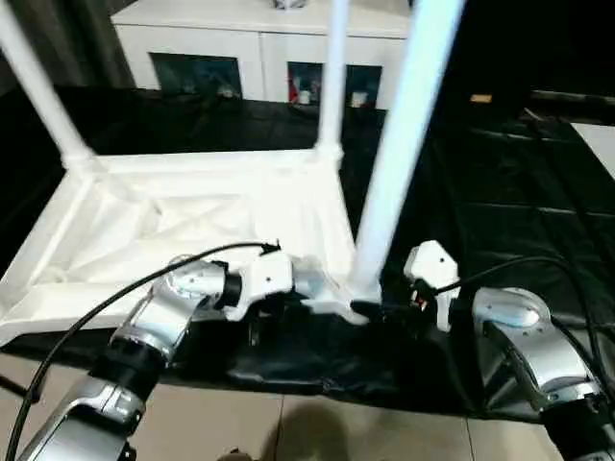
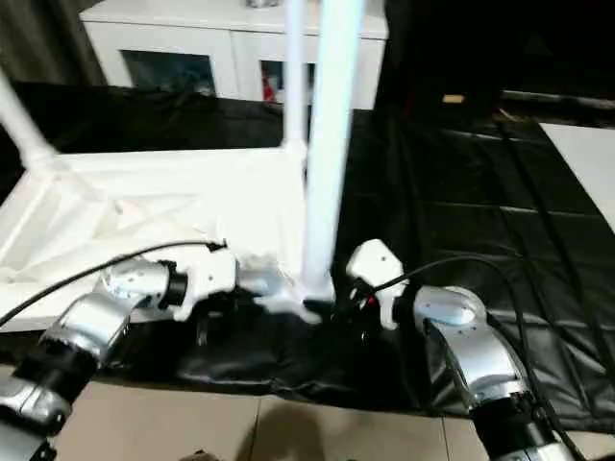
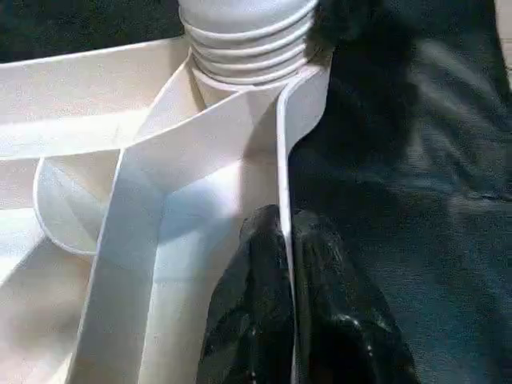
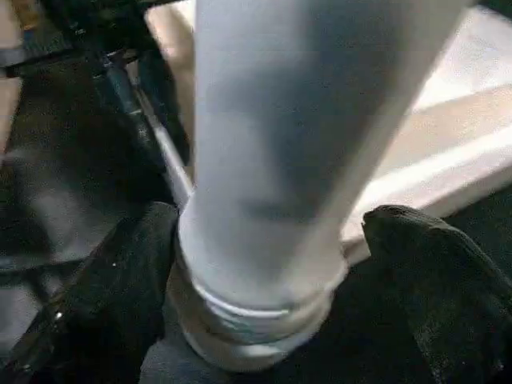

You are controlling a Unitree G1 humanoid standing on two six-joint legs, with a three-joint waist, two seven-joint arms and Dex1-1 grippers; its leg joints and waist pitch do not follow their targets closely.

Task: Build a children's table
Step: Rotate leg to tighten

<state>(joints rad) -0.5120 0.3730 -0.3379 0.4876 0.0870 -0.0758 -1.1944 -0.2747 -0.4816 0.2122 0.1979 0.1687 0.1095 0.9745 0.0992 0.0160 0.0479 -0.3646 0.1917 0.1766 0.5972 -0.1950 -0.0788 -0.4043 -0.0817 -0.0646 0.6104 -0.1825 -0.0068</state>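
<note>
The children's table lies upside down on the black cover, its ribbed white top (image 1: 192, 211) facing up. Three white legs stand in corner sockets: far left (image 1: 38, 86), far right (image 1: 332, 86) and near right (image 1: 394, 144). My left gripper (image 3: 284, 228) is shut on the top's thin rim wall just beside the near right socket, one finger on each side. My right gripper (image 4: 272, 232) is open around the threaded base of the near right leg (image 4: 288, 144). One finger (image 4: 120, 272) lies against the leg; the other finger (image 4: 432, 264) stands slightly off it.
The black-covered work table (image 1: 500, 192) stretches to the right and back. A white cabinet with glass doors (image 1: 259, 48) stands behind it. A white surface (image 1: 601, 144) shows at the far right edge. Tiled floor (image 1: 288, 423) lies below the table's front edge.
</note>
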